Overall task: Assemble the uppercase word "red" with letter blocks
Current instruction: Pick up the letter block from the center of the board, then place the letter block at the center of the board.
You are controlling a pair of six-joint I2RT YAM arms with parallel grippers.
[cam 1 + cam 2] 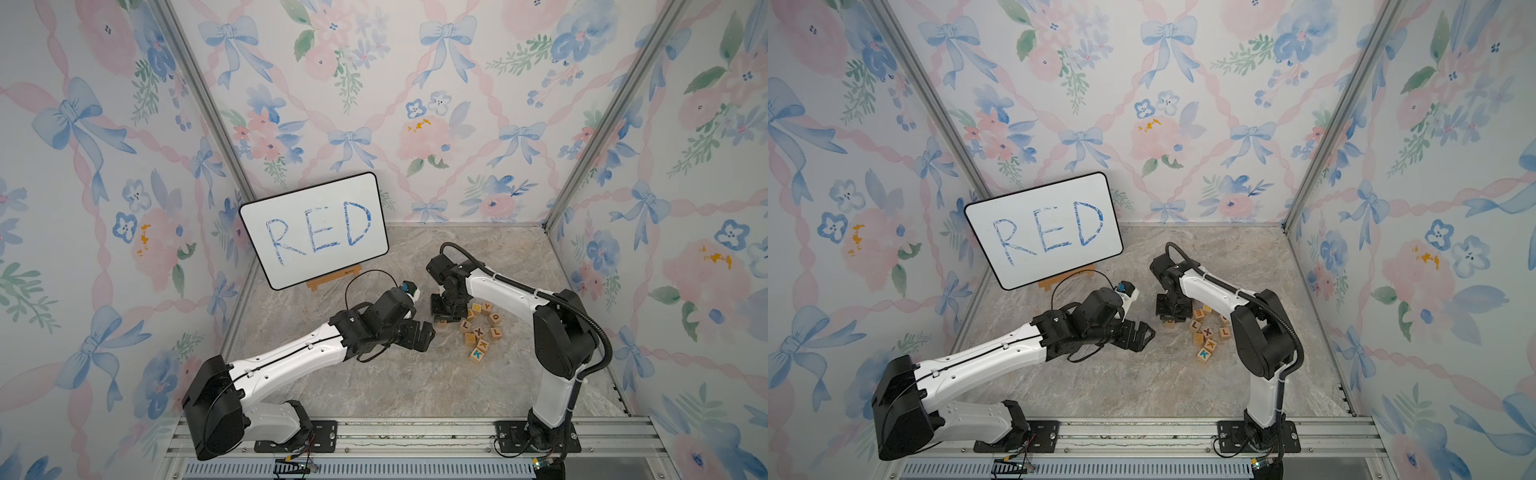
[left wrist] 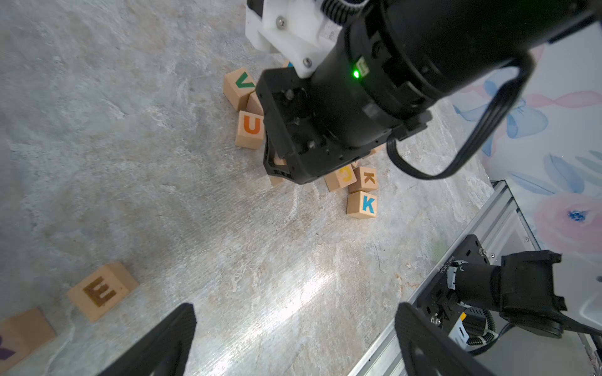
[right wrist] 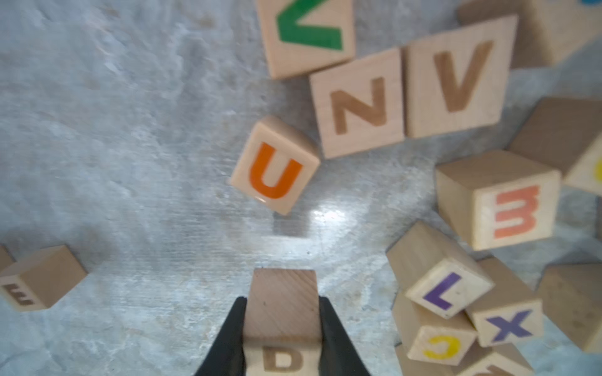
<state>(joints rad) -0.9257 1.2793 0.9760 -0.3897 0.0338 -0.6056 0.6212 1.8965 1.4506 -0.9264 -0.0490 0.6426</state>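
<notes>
Your right gripper [image 3: 282,301] clamps the D block [image 3: 281,325]; left gripper [image 2: 296,307] agape. Whiteboard [image 1: 313,230] reads RED; marbled tabletop [image 1: 415,374], floral walls [image 1: 374,104].

Wide bare table [image 1: 415,386] on the near side of the block pile [image 1: 482,328], nothing in our way there; a broad clear stretch runs between the pile and the E block [image 2: 102,291]; the left gripper [image 1: 426,336] hangs just beside the pile, narrowing that lane; the right gripper [image 3: 281,302], clamped on the D block [image 3: 281,358], has the U block [image 3: 275,166] ahead and the L block [image 3: 449,289] crowding one flank; the white board [image 1: 316,228] walls off the back-left corner.
</notes>
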